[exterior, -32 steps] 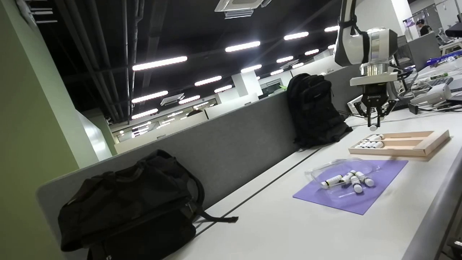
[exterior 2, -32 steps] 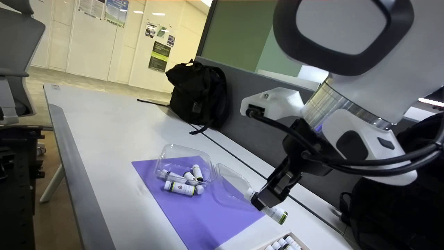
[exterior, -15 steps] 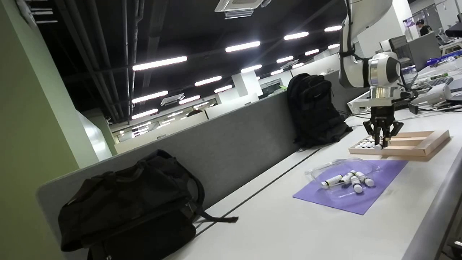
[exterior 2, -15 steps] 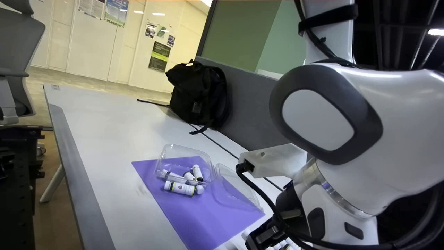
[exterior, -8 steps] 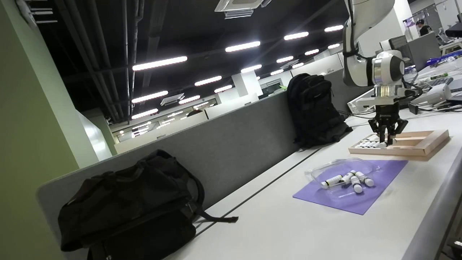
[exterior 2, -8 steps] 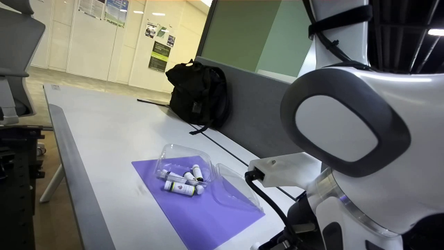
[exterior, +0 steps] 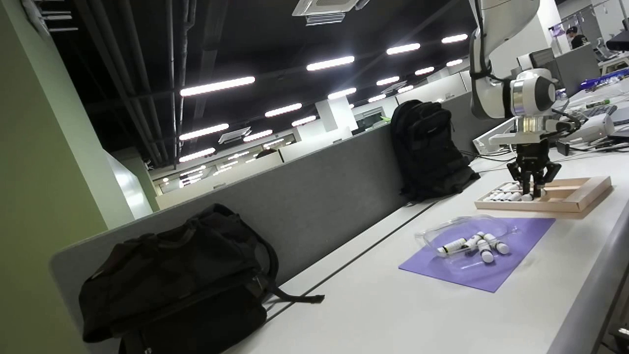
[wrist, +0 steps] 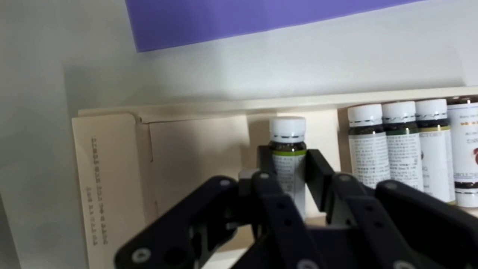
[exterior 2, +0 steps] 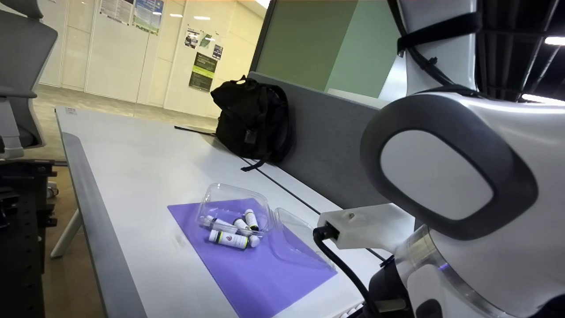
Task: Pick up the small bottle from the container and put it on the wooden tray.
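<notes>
My gripper (exterior: 532, 191) holds the small bottle (wrist: 289, 168), fingers (wrist: 320, 166) parted only by its width, within the outline of the wooden tray (wrist: 198, 149). The pick looks done; I judge only settling and release are left, though I cannot tell whether the bottle touches the tray. The wrist view shows this grip and at least 4 neighbouring bottles (wrist: 403, 157); an exterior view hides my fingers yet shows the clear container (exterior 2: 240, 193) with other bottles (exterior 2: 228, 239).

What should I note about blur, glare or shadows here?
Wrist view: the gripper is soft in the foreground, the held bottle crisper, with dim shadow on the wooden tray; in an exterior view, ceiling lights blown out white; both exterior views, tilted.
</notes>
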### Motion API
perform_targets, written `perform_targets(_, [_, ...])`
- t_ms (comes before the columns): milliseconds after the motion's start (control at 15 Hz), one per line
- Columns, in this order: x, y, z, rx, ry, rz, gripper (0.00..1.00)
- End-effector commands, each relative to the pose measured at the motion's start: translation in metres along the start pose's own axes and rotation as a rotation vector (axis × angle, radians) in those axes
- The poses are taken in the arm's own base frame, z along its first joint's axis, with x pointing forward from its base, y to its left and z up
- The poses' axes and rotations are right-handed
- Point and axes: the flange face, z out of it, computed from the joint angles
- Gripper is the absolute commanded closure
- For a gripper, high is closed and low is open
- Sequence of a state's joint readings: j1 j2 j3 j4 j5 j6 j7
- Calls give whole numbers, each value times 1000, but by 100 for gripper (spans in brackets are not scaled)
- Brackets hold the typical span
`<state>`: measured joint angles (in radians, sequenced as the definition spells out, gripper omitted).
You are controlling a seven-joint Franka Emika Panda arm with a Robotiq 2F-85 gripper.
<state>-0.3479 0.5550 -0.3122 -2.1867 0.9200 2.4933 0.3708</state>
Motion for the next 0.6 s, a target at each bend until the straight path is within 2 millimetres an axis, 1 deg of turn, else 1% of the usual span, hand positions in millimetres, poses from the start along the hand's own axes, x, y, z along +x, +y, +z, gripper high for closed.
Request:
perform_targets(0, [2,-6,3,-11,-2,18,93])
perform_targets(333, [-2,-5,10,-31,5,4,93])
perform_targets(400, [-4,-5,9,-31,4,-2,48])
perform_targets(467, [-6,-6,5,-30,0,-11,47])
perform_targets(533, [-8,-8,1,-35,-3,-21,42])
